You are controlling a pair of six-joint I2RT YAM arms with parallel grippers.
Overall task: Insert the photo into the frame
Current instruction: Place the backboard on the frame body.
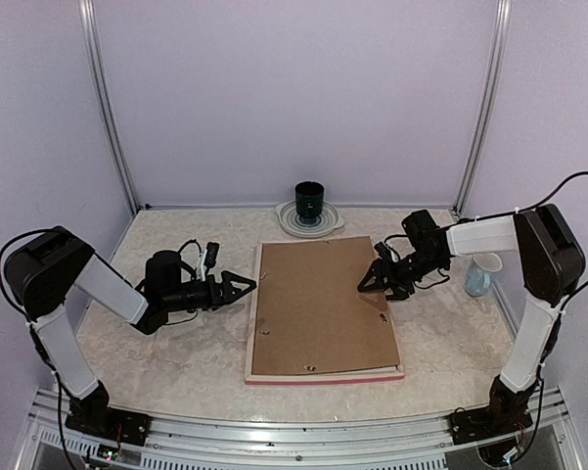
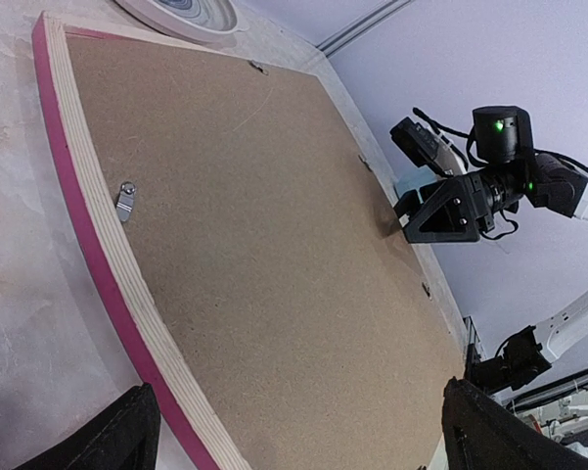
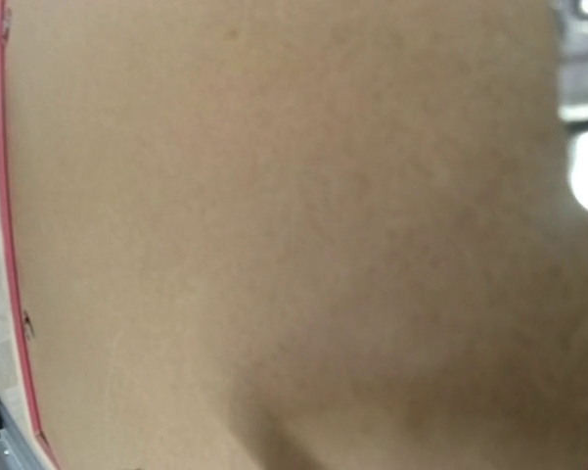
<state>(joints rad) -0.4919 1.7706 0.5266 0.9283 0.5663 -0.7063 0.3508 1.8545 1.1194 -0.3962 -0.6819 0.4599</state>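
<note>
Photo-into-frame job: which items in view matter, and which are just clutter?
Job: frame, face down; brown backing board lying on it. Photo not in view.
Clutter: dark cup on a plate at the back; pale mug at the right.

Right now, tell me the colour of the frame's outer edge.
Bright pink, on the frame; clearest in the left wrist view.

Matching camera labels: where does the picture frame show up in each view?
Top external: the frame lies back up in the centre of the picture.
Left wrist: its pink edge and pale rim run from upper left down to bottom centre.
Right wrist: only a thin pink rim shows down the left edge.
Shared landmark: the brown backing board fills the frame in all three.
</note>
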